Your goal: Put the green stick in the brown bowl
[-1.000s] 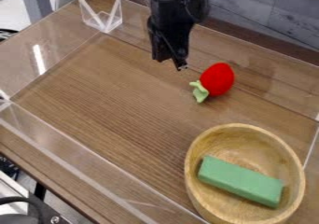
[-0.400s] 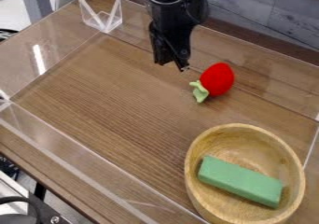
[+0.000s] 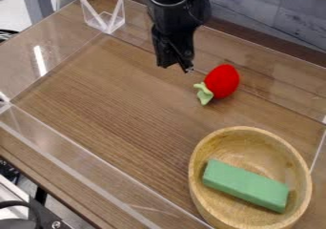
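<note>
The green stick [image 3: 247, 186], a flat plain green block, lies inside the brown bowl [image 3: 213, 150], a large round wooden bowl at the front right of the table. My gripper [image 3: 177, 60] hangs at the back centre, well away from the bowl, above the tabletop and just left of the red toy. Its black fingers are open with nothing between them.
A red strawberry-like toy [image 3: 222, 81] with green leaves lies right of the gripper. Clear acrylic walls [image 3: 51, 52] border the wooden tabletop on the left and front, with a clear stand [image 3: 103, 19] at the back left.
</note>
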Controlling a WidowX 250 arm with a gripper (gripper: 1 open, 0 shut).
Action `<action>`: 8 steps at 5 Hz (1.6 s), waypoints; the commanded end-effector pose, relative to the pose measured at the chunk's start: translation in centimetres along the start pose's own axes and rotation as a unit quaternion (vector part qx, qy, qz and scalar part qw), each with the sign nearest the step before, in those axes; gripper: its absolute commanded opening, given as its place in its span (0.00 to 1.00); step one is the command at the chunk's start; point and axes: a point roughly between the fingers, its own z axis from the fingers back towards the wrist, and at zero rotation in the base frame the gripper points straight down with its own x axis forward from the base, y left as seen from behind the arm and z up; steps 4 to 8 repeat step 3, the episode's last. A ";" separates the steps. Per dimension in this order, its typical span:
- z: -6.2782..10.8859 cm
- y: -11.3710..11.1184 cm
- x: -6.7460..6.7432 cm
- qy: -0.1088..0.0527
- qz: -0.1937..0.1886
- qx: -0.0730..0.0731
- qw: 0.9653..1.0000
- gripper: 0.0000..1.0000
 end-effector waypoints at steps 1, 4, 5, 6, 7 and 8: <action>0.3 1.1 0.9 -0.018 0.016 0.007 1.000 0.00; -0.8 1.7 1.1 -0.013 0.036 -0.003 0.999 0.00; -0.8 1.7 1.1 -0.013 0.036 -0.003 0.999 0.00; -0.8 1.7 1.1 -0.013 0.036 -0.003 0.999 0.00; -0.8 1.7 1.1 -0.013 0.036 -0.003 0.999 0.00; -0.8 1.7 1.1 -0.013 0.036 -0.003 0.999 0.00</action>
